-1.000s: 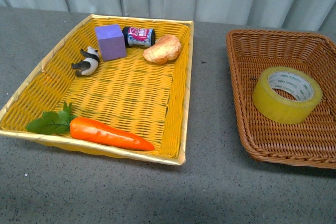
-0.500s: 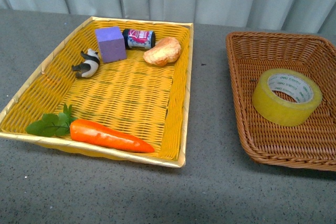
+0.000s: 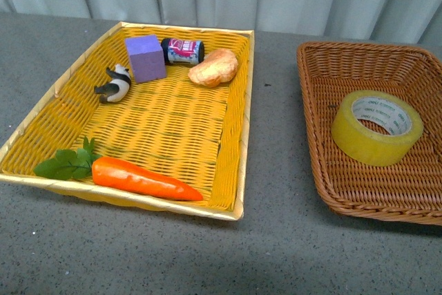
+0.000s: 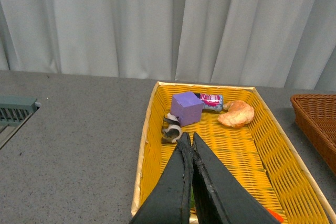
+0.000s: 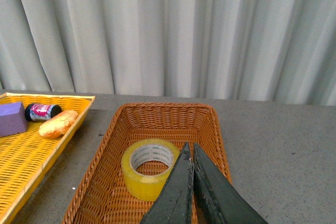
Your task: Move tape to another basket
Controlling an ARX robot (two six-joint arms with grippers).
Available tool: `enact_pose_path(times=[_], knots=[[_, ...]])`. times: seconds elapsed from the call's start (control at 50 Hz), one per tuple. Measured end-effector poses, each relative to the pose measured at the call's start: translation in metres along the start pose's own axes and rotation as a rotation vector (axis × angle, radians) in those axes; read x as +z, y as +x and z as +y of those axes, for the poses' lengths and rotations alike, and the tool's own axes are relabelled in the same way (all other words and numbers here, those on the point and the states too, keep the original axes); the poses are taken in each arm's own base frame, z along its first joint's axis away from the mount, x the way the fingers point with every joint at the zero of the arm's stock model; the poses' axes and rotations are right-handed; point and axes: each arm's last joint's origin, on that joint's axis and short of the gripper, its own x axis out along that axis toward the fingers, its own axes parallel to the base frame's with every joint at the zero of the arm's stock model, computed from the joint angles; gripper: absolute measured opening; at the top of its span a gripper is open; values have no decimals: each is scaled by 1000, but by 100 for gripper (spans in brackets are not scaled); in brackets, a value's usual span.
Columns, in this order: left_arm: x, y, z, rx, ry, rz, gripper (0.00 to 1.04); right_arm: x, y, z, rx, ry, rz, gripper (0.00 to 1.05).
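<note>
no visible change, seemingly

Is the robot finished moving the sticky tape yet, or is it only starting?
It looks finished. The tape lies flat inside the brown basket, apart from the toys in the yellow basket. Nothing is in hand: the left gripper and the right gripper are both shut and empty, up above the baskets. Nothing seems left to do.
</note>
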Motion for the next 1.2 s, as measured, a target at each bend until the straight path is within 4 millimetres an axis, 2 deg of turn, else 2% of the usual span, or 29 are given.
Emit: enact_pose_path(times=[0.08, 0.12, 0.24, 0.28, 0.36, 0.5, 0.56, 0.62, 1.2], knots=[[0, 0, 0, 0, 0, 0, 4, 0, 0, 0, 0, 0, 0, 1], [0, 0, 0, 0, 0, 0, 12, 0, 0, 0, 0, -1, 0, 4], [0, 0, 0, 0, 0, 0, 42, 0, 0, 0, 0, -1, 0, 32], [0, 0, 0, 0, 0, 0, 51, 0, 0, 0, 0, -1, 0, 43], [0, 0, 0, 0, 0, 0, 65, 0, 0, 0, 0, -1, 0, 57], [0, 0, 0, 0, 0, 0, 99, 0, 0, 0, 0, -1, 0, 91], [0, 0, 0, 0, 1, 0, 98, 0, 0, 0, 0, 1, 0, 98], [0, 0, 0, 0, 1, 0, 98, 0, 0, 0, 0, 0, 0, 95], [0, 0, 0, 0, 1, 0, 98, 0, 0, 0, 0, 0, 0, 96]])
